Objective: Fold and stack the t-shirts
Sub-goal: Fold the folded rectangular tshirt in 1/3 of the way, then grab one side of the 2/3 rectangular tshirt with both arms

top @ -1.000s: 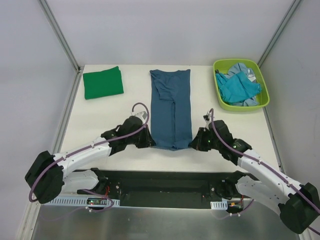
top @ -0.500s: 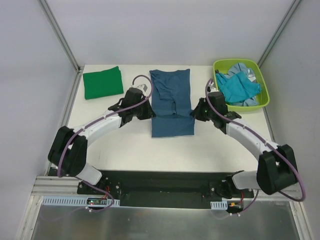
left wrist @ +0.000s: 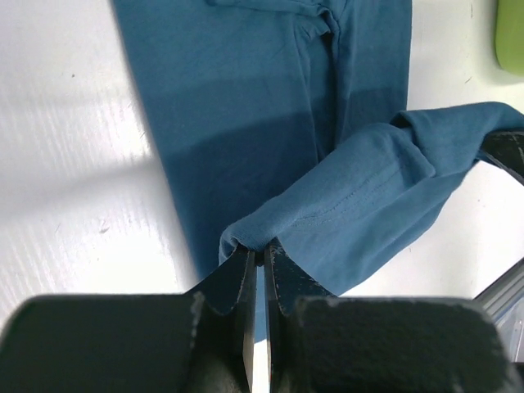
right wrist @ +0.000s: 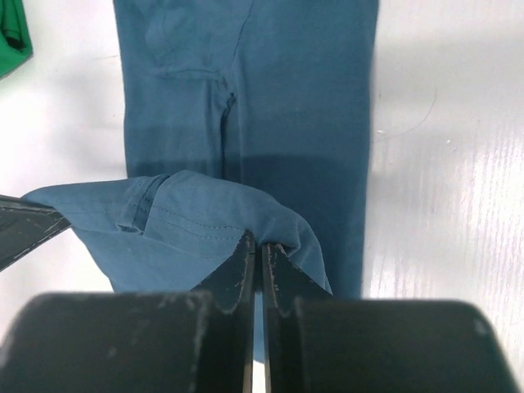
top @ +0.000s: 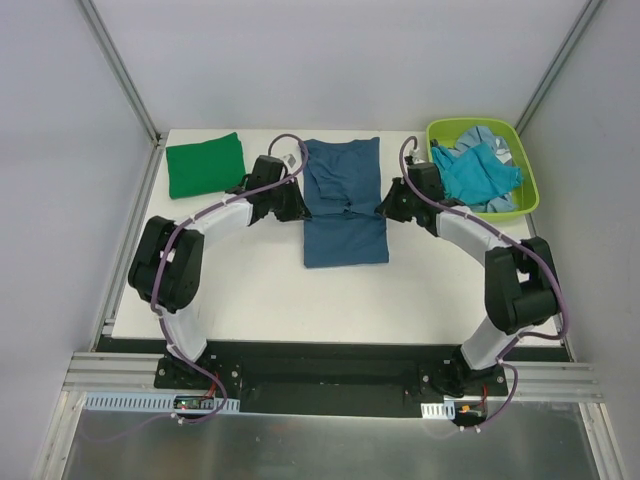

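Observation:
A dark teal-blue t-shirt lies as a long strip in the middle of the table, its near end folded back over itself. My left gripper is shut on the left corner of that lifted hem. My right gripper is shut on the right corner. Both hold the hem above the shirt's middle. A folded bright green t-shirt lies at the far left. Turquoise and pale blue t-shirts lie crumpled in the bin.
A lime-green plastic bin stands at the far right corner. Metal frame posts rise at both far corners. The white table shows bare surface in front of the blue shirt.
Both grippers have carried the shirt's near hem away from the arms, from the near end to above its middle, folding the strip over.

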Action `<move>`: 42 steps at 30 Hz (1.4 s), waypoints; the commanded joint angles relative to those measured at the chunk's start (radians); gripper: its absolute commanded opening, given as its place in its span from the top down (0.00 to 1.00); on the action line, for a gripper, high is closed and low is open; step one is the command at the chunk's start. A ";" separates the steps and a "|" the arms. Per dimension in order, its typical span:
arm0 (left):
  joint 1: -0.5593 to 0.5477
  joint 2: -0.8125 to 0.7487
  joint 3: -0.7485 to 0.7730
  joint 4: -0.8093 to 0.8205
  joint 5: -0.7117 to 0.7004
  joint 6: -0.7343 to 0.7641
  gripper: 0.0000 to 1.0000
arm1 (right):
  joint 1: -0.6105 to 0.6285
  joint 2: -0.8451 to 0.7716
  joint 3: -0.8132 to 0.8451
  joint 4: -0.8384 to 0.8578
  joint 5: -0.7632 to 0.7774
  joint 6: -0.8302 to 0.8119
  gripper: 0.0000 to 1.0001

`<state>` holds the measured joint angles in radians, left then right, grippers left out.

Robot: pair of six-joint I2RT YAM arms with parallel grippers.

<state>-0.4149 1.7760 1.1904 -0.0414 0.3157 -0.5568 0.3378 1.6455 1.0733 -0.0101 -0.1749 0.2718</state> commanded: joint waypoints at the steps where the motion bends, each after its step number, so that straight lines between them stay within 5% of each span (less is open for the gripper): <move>1: 0.008 0.048 0.077 0.014 0.056 0.054 1.00 | -0.016 0.033 0.051 0.055 0.020 -0.011 1.00; 13: 0.045 0.180 0.163 -0.028 0.095 0.057 1.00 | -0.039 0.140 0.083 0.088 0.019 -0.019 0.99; 19: 0.048 0.191 0.167 -0.037 0.083 0.057 0.92 | -0.046 0.194 0.112 0.102 -0.029 -0.014 0.88; 23: 0.048 0.148 0.146 -0.040 0.082 0.058 0.57 | -0.048 0.186 0.117 0.101 -0.041 -0.010 0.62; 27: 0.047 0.041 0.088 -0.038 0.073 0.052 0.25 | -0.048 0.107 0.083 0.087 -0.020 -0.009 0.16; 29: 0.048 -0.045 0.029 -0.038 0.045 0.041 0.01 | -0.048 0.050 0.041 0.082 -0.015 -0.005 0.12; 32: 0.048 -0.166 -0.084 -0.035 0.000 0.017 0.01 | -0.046 -0.039 -0.050 0.110 -0.041 0.018 0.01; 42: 0.024 -0.346 -0.387 0.037 0.037 -0.086 0.01 | 0.027 -0.256 -0.309 0.093 0.009 0.049 0.04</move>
<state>-0.3786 1.4250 0.8665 -0.0360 0.3336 -0.5865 0.3424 1.4780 0.8597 0.0792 -0.2092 0.2867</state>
